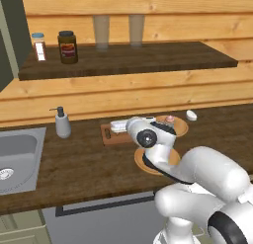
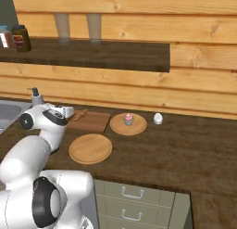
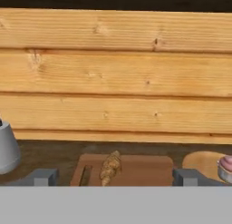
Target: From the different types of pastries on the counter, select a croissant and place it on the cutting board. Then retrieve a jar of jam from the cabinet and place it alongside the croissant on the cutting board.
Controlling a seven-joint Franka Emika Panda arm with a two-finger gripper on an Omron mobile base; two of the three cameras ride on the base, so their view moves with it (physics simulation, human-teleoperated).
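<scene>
Looking along your gripper [image 3: 116, 177], you will see its two fingertips [image 3: 43, 177] standing wide apart with nothing between them, well clear of the croissant [image 3: 110, 168]. That croissant lies on the cutting board [image 3: 145, 169], just beside the handle slot at the board's short end, and neither finger touches it. In your right base view the same croissant [image 2: 79, 115] sits at the back-left part of the cutting board [image 2: 92, 122], close to the white wrist of your arm.

Note the cupcake [image 2: 128, 119] with pink frosting resting on a round wooden plate [image 2: 136, 127], just to the right of the board. A second round plate [image 2: 90, 148] lies bare, nearer the front edge of the counter [image 2: 185, 149]. A small white object [image 2: 158, 118], too small to identify, sits beyond the cupcake plate.

On the left you have a soap dispenser [image 1: 62, 123] beside the sink [image 1: 15, 154]. Up on the wall shelf [image 1: 148, 60] stand a dark brown jar [image 1: 67, 47] with a black lid, a small white-labelled shaker [image 1: 39, 46] and two clear glasses [image 1: 102, 32].
</scene>
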